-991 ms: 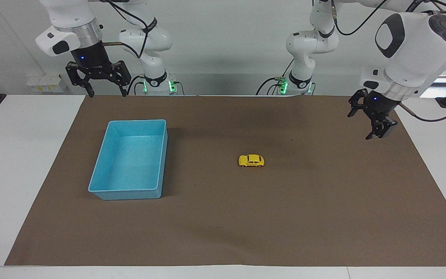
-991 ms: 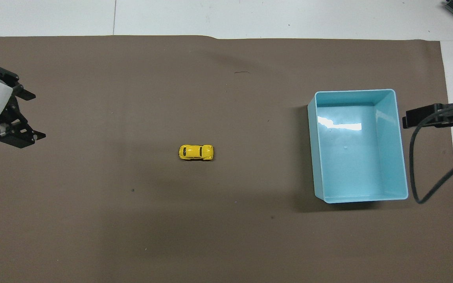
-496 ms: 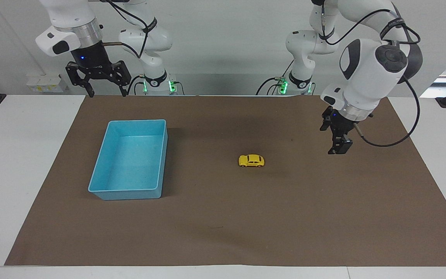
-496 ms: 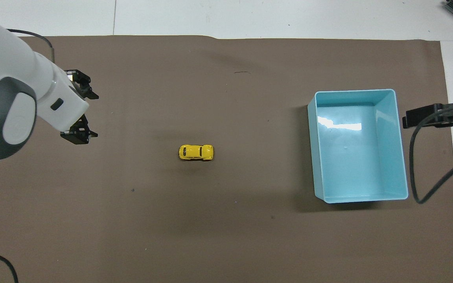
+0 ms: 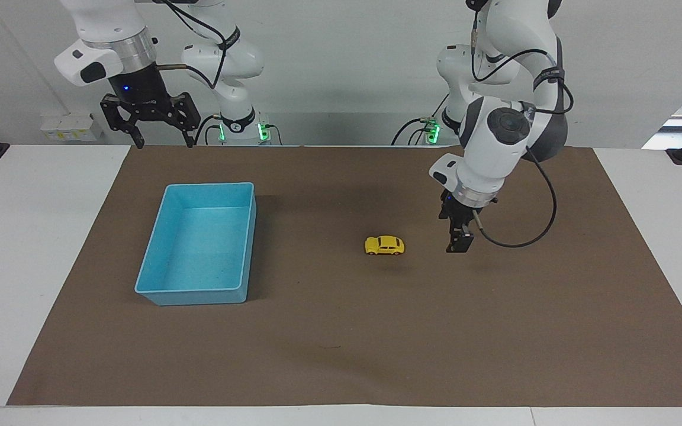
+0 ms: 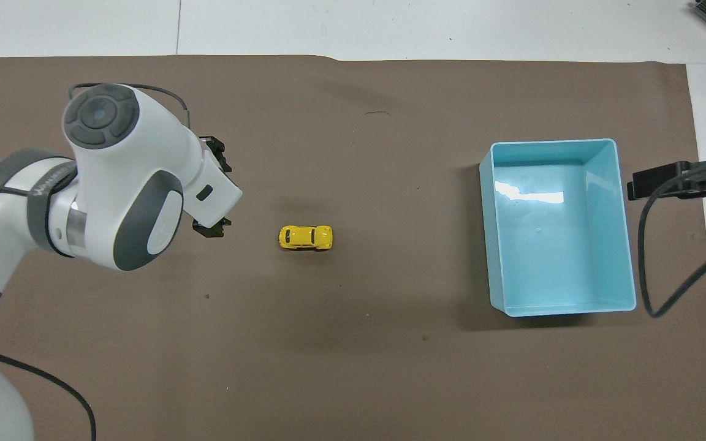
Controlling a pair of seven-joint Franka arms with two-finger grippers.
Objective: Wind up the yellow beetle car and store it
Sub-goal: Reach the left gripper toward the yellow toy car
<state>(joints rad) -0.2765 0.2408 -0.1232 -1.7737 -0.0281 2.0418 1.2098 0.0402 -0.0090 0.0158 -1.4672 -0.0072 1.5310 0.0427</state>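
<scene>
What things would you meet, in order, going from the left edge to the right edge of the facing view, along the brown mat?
Right gripper → blue bin → yellow car → left gripper

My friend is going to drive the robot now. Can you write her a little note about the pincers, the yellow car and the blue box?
Left pincer: open, empty, well above the brown mat beside the yellow beetle car, not touching it.
Right pincer: open, empty, waiting up high near its base.
Car: on its wheels mid-mat, apart from the light blue bin, which is empty, toward the right arm's end.
Done: nothing yet.
Left: grab the car, wind it up, put it in the bin.
</scene>
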